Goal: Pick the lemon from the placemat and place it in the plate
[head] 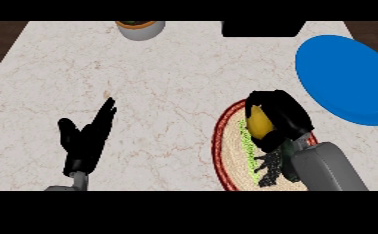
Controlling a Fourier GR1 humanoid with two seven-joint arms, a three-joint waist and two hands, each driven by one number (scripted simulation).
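The yellow lemon (258, 120) sits over the round tan placemat (230, 154) with a red rim at the lower right. My right hand (284, 112) is curled round the lemon from the right and above, hiding much of it. The blue plate (338, 78) lies at the right edge, up and to the right of the placemat, partly cut off by the view. My left hand (87, 139) rests open at the lower left, fingers straight and pointing up, away from all of these.
A grey bowl-like pot (140, 29) with an orange rim stands at the counter's far edge, left of centre. A black block (263, 28) sits at the far edge to its right. The marble counter (170, 88) stretches between the hands.
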